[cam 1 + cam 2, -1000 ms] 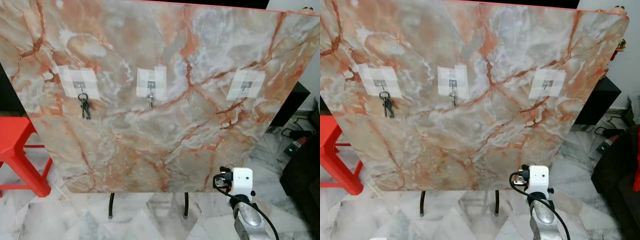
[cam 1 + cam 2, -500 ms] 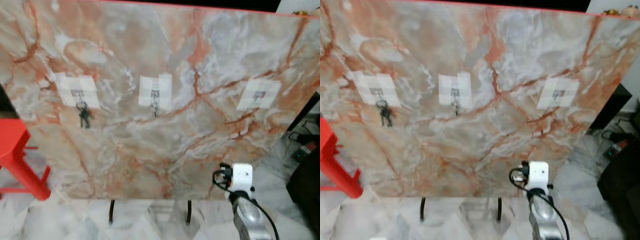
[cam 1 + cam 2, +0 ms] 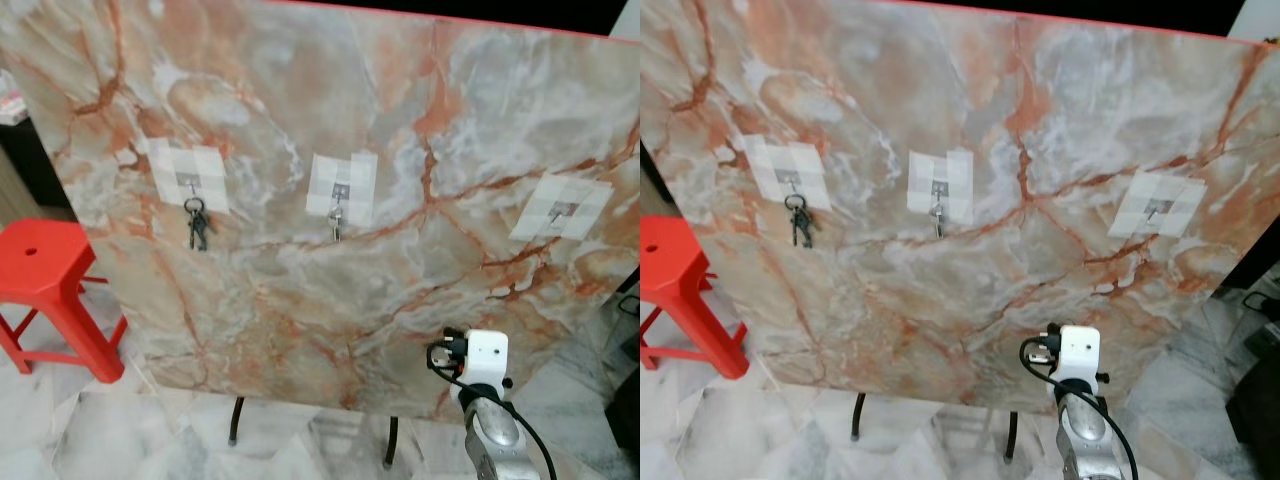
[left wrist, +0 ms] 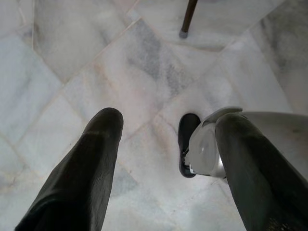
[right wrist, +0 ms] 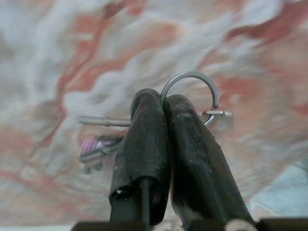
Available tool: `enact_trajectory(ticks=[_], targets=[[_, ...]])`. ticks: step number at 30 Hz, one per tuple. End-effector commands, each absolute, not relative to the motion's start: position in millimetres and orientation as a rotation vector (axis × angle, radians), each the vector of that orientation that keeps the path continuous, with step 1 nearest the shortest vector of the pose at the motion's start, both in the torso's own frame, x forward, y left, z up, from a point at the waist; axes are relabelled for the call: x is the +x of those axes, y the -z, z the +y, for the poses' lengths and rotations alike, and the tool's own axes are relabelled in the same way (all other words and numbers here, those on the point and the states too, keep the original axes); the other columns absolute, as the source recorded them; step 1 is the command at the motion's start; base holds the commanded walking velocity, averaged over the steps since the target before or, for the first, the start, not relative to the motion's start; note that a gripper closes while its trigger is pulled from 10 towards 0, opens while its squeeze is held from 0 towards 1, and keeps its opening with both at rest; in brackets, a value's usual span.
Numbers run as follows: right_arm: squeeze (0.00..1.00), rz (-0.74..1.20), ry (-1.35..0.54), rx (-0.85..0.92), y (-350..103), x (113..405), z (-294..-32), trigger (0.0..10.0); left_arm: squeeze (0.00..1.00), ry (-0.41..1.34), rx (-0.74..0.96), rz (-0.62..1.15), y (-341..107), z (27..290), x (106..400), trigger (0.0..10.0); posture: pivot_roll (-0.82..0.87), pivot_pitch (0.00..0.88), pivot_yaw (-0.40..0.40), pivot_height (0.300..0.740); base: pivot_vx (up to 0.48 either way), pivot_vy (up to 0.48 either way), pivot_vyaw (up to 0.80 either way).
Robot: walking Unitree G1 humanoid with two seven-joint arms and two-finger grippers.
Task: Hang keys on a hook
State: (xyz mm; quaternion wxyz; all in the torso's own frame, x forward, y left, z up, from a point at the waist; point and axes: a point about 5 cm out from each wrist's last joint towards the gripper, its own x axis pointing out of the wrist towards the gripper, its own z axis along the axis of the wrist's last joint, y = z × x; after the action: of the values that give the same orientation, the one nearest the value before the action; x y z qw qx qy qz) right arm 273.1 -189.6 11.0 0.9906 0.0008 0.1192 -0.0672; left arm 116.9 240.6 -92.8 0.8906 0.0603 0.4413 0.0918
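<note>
Holding a thin silver key ring [image 5: 192, 91] pinched tight between its two black fingers [image 5: 144, 144], the right gripper [image 5: 161, 103] has its jaws closed on the ring, with the keys [image 5: 96, 144] hanging off to one side of the fingers, blurry, one with a bit of purple on it. Just past the jaws is the big marble board [image 3: 330, 300], pink, orange and grey, standing up on thin black legs [image 3: 236, 435]. In the head views the right arm [image 3: 495, 430] reaches up in front of the low part of the board, with a white box [image 3: 485, 357] at its wrist. Three hooks sit on white taped squares well above the jaws. The left hook [image 3: 190, 183] already has a dark bunch of keys [image 3: 197, 228] on it. The middle hook [image 3: 338, 195] has something small and silver hanging from it. The right hook [image 3: 562, 210] is bare and is up above the jaws. A red stool [image 3: 55, 300] stands right by the left edge of the board. The left gripper [image 4: 163, 130] hangs down over the pale marble floor [image 4: 96, 62] with its jaws wide apart and nothing between them.
</note>
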Motion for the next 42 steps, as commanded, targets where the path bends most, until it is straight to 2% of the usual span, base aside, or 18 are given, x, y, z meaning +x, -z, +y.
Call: enact_trajectory(ticks=[1,14,25,42], targets=[[0.0,0.209,0.237,0.02,-20,276,-204,10.0,0.0,-0.181,0.123,0.925,94,238,116,10.0,-0.01,0.0,-0.09,0.74,0.0,0.0,0.0],[0.0,-0.058,0.318,0.024,-91,316,-214,10.0,0.0,-0.181,0.129,0.925,94,239,116,10.0,-0.01,0.0,-0.084,0.74,0.0,0.0,0.0],[0.0,-0.088,0.35,-0.007,-116,337,-224,10.0,0.0,-0.183,0.123,0.925,94,238,116,10.0,0.0,0.0,-0.083,0.74,0.0,0.0,0.0],[0.0,-0.153,0.324,-0.05,-137,347,-226,10.0,0.0,-0.183,0.12,0.922,94,237,117,10.0,-0.01,0.0,-0.083,0.74,0.0,0.0,0.0]])
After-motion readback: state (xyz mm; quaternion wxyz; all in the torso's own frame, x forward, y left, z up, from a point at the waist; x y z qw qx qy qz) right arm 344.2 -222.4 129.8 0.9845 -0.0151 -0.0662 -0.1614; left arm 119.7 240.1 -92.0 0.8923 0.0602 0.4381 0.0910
